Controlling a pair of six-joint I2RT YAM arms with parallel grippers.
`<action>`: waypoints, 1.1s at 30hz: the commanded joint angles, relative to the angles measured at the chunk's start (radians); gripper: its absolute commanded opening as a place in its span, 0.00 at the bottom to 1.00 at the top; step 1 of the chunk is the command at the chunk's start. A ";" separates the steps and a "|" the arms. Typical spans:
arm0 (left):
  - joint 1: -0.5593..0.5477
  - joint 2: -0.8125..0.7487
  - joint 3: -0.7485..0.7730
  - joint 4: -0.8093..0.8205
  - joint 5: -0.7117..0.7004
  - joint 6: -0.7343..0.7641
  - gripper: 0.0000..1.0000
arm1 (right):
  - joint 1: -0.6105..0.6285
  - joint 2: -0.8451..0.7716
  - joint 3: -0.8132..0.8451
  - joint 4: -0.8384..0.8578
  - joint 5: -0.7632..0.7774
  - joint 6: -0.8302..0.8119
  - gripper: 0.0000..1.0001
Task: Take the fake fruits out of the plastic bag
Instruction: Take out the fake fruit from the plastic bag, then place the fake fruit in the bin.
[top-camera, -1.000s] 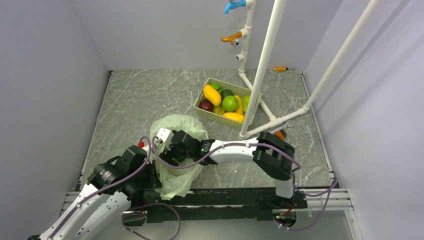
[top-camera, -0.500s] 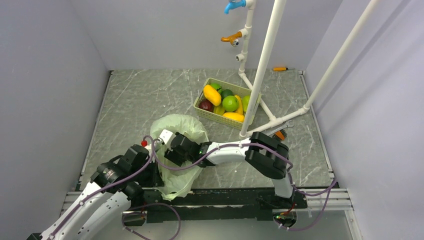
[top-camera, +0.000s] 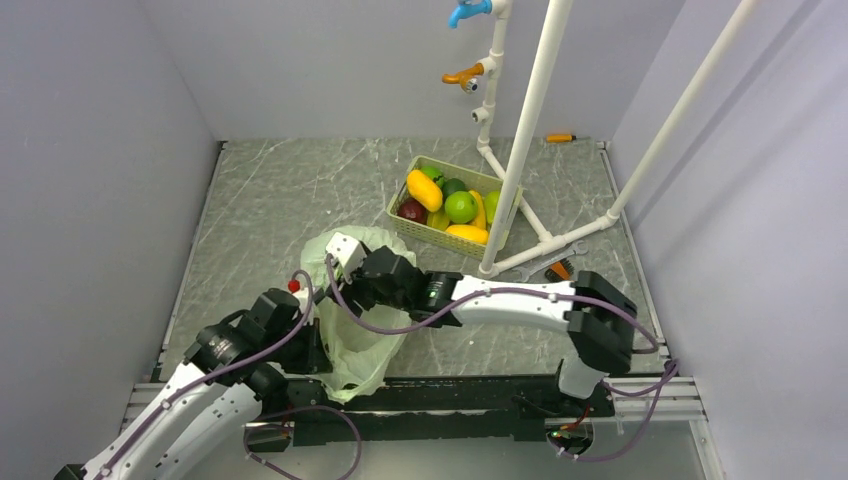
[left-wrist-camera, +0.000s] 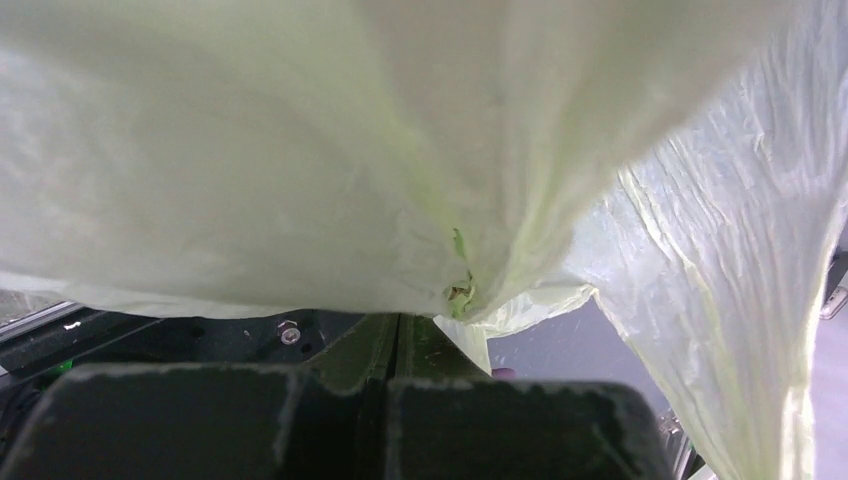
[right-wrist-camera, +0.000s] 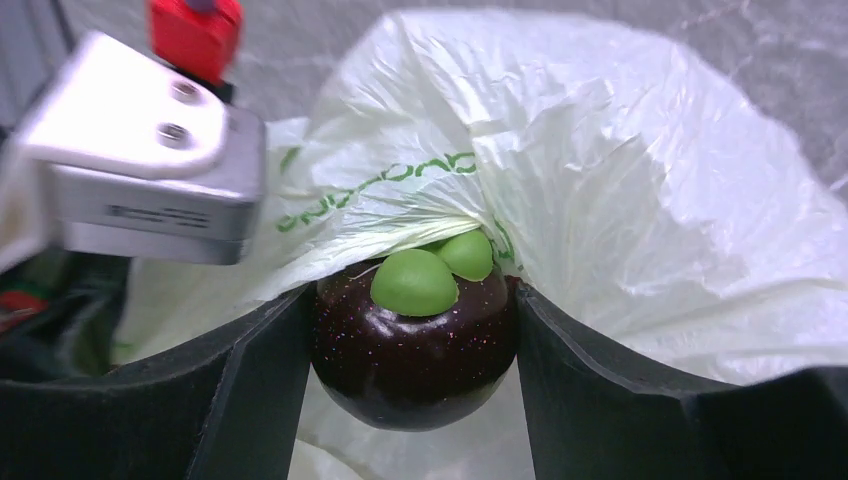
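Observation:
My right gripper (right-wrist-camera: 413, 350) is shut on a dark purple fake fruit (right-wrist-camera: 413, 350) with green lobes on top, held over the mouth of the pale-green plastic bag (right-wrist-camera: 620, 200). In the top view that gripper (top-camera: 352, 290) is over the bag (top-camera: 355, 345) and hides the fruit. My left gripper (left-wrist-camera: 398, 335) is shut on a bunched fold of the bag (left-wrist-camera: 400, 150); in the top view it (top-camera: 312, 342) is at the bag's left side. Any other fruit inside the bag is hidden.
A beige slotted tray (top-camera: 400, 222) at the back holds yellow (top-camera: 424, 190), bright green (top-camera: 460, 207) and maroon (top-camera: 411, 210) fruits. A white pipe frame (top-camera: 520, 140) stands beside it. The left arm's grey camera block (right-wrist-camera: 140, 190) is near my right gripper.
My right gripper has lifted up and away from the bag's inside with the purple fruit, and its elbow has swung right. The left arm holds the bag almost still.

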 joint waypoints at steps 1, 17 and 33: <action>-0.004 -0.048 0.000 0.028 -0.013 -0.020 0.00 | 0.005 -0.123 -0.010 0.044 -0.061 0.044 0.00; -0.004 -0.088 0.016 -0.006 -0.108 -0.092 0.00 | -0.002 -0.281 -0.030 0.086 -0.108 0.006 0.00; -0.004 -0.282 0.078 -0.074 -0.306 -0.224 0.00 | 0.001 -0.187 0.012 -0.057 -0.366 0.070 0.00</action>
